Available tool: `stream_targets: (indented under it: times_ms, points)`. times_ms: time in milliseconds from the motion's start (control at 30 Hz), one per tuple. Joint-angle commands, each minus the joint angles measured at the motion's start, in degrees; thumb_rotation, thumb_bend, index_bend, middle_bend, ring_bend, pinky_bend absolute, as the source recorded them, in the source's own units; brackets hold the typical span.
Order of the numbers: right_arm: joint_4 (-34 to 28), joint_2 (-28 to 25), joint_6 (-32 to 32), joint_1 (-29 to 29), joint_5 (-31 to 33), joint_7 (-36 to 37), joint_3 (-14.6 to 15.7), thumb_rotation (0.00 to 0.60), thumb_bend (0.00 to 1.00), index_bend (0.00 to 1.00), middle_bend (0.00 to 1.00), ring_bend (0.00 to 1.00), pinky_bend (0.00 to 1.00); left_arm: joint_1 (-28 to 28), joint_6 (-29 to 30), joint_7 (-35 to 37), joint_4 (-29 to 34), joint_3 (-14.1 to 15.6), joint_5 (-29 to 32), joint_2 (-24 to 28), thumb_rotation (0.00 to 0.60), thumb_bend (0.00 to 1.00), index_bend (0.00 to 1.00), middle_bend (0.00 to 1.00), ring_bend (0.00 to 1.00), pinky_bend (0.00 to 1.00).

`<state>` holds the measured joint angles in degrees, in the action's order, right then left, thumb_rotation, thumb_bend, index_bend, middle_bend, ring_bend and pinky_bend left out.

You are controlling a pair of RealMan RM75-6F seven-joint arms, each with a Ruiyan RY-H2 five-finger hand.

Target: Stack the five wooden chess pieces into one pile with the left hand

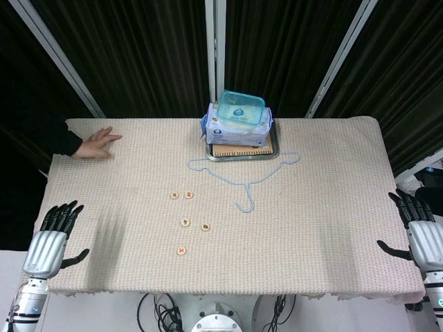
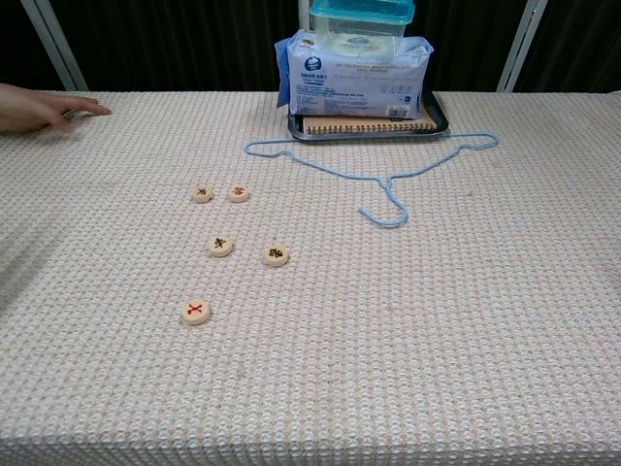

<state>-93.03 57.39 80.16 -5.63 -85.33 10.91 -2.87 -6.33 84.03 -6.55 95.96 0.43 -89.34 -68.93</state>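
Several round wooden chess pieces lie flat and apart on the beige cloth, left of the middle. Two sit side by side at the back (image 1: 174,196) (image 1: 188,195); the chest view shows them too (image 2: 202,194) (image 2: 240,193). Two more lie in the middle row (image 1: 185,222) (image 1: 206,226), also in the chest view (image 2: 220,246) (image 2: 277,254). One piece with a red mark lies nearest me (image 1: 181,250) (image 2: 196,312). My left hand (image 1: 52,235) hovers open at the table's left front edge, well left of the pieces. My right hand (image 1: 419,232) is open at the right edge.
A person's hand (image 1: 97,144) rests on the far left of the table (image 1: 332,228). A blue wire hanger (image 1: 252,181) lies right of the pieces. At the back centre a metal tray (image 1: 242,153) holds a notebook, a wipes pack and a teal-lidded box (image 1: 239,111).
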Motion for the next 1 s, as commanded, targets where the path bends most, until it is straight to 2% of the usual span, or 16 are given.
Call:
stream_targets:
  times_ms: [33,600,1000]
  points:
    - [0.08,0.02,-0.06,-0.02,-0.01,0.00,0.03,0.600,0.09,0.00,0.00,0.00,0.00,0.02,0.04,-0.16,0.12,0.00,-0.05,0.05,0.600,0.17,0.07,0.00,0.00,0.00]
    - [0.16,-0.43,0.41,0.10,-0.60,1.36,0.12,0.600,0.09,0.00,0.00,0.00,0.00,-0.76,-0.59,-1.82,2.39,0.42,-2.09,-0.39,0.600,0.17,0.07,0.00,0.00,0.00]
    - [0.70,-1.20,1.54,0.70,-1.00,3.94,0.12,0.600,0.09,0.00,0.00,0.00,0.00,-5.90,-9.93,-7.63,6.28,3.05,-6.41,-4.29,0.600,0.17,0.09,0.00,0.00,0.00]
